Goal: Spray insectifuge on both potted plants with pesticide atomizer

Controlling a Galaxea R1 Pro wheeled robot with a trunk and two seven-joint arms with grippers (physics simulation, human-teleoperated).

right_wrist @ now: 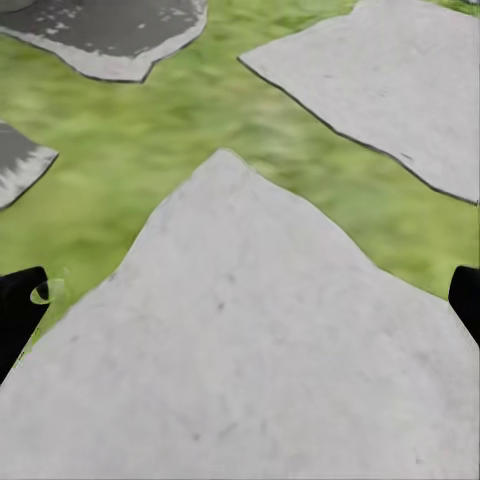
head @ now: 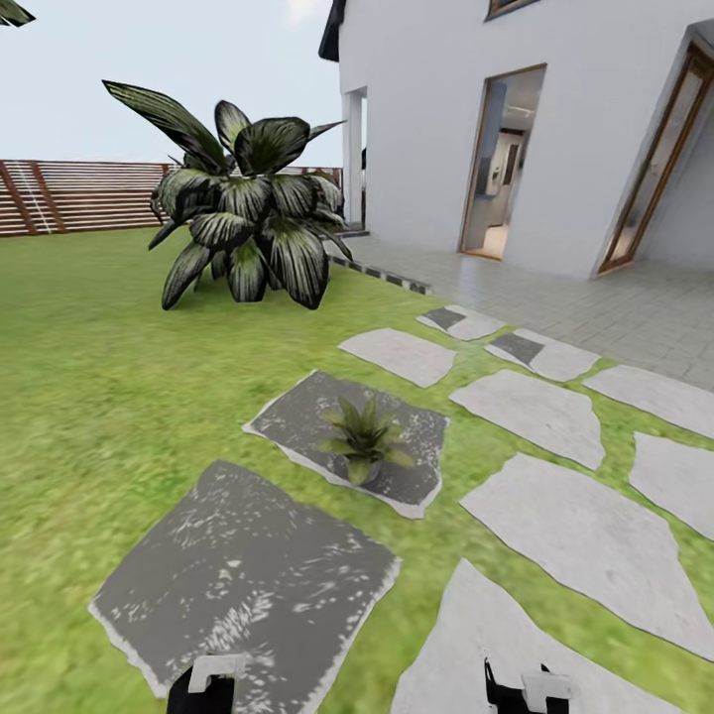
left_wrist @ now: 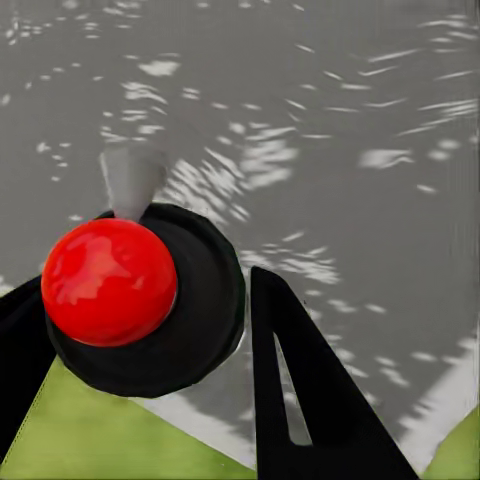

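left gripper point(left_wrist: 150, 330) right up close, clenched around a dark round-bodied object with a red ball top point(left_wrist: 110, 282), over a dark stepping stone point(head: 248, 570). right gripper point(right_wrist: 240, 300) spread wide above a pale stone point(right_wrist: 250, 350). one potted plant point(head: 363, 439) ahead on the next dark stone, big broad-leaved bush point(head: 243, 203) beyond on the lawn point(head: 89, 397).

No readable text, label, brand, number or sign anywhere.
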